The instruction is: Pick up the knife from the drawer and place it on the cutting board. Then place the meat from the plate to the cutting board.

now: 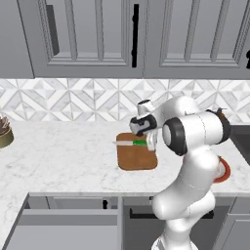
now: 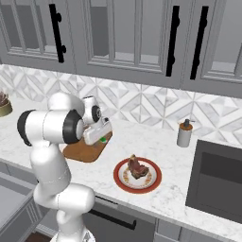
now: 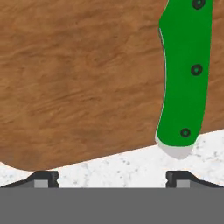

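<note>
White Franka arm's two-finger gripper (image 1: 146,141) sits low over the brown wooden rectangular cutting board (image 1: 137,156), jaws spread wide apart and released, nothing between them. In the hand view the two dark fingertips (image 3: 43,178) stand far apart at the bottom, both over bare white marble surface (image 3: 122,168) just off the board's edge.

Small knife with bright green handle and thin silver blade (image 1: 131,143) lies flat on the board, near its far edge, blade pointing left and sticking out just past the board's left side. Hand view: green handle (image 3: 183,74) with three dark rivets lies on the wood, its pale butt end overhanging the board edge onto the marble, close to one fingertip but not touching it. In the right base view just a bit of green (image 2: 103,140) shows under the hand.

Round red-rimmed plate with pale centre (image 2: 137,176) sits on the surface to the right of the board, near the front edge, apart from the board. Small brownish piece of meat (image 2: 136,168) lies on the plate's centre.

Wide grey drawer (image 1: 63,229) below the surface at lower left is pulled open, flat grey inside visible.

Grey soap dispenser (image 2: 184,133) stands by the tiled wall beside the dark sink (image 2: 215,182).
</note>
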You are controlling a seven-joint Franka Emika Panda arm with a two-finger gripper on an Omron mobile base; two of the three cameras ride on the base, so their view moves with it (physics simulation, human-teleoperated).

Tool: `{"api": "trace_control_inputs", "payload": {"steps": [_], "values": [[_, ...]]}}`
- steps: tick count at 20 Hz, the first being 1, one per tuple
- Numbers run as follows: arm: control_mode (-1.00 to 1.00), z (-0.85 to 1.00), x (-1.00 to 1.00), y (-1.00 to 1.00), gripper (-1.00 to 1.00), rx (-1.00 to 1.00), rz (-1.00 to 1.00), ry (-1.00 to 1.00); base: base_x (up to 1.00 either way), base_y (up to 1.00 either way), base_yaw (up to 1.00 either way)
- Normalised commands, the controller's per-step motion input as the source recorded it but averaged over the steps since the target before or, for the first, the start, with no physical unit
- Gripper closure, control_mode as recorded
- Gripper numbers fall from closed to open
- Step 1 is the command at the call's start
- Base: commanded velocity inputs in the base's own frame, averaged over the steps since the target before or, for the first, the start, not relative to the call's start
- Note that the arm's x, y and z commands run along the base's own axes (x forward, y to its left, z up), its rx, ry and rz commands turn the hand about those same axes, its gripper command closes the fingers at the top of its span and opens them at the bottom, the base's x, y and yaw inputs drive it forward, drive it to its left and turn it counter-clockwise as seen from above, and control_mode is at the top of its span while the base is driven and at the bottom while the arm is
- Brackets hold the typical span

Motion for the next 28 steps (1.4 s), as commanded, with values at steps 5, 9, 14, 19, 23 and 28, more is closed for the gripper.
{"api": "trace_control_inputs", "payload": {"steps": [5, 9, 14, 19, 23, 28], "values": [[-1.00, 0.07, -0.56, -0.38, -1.00, 0.00, -0.41, 0.00, 0.00, 0.00, 0.00], [-1.00, 0.03, -0.43, -0.52, -1.00, 0.00, -0.40, -0.02, 0.00, 0.00, 0.00], [-1.00, 0.00, -0.47, -0.54, -1.00, 0.00, -0.40, -0.07, 0.00, 0.00, 0.00], [-1.00, 0.11, -0.30, -0.41, -1.00, 0.00, -0.35, -0.03, 0.00, 0.00, 0.00], [-1.00, 0.13, -0.19, -0.40, -1.00, -0.01, -0.29, -0.02, 0.00, 0.00, 0.00], [-1.00, 0.05, -0.15, -0.45, -1.00, -0.04, -0.28, -0.01, 0.00, 0.00, 0.00]]}}
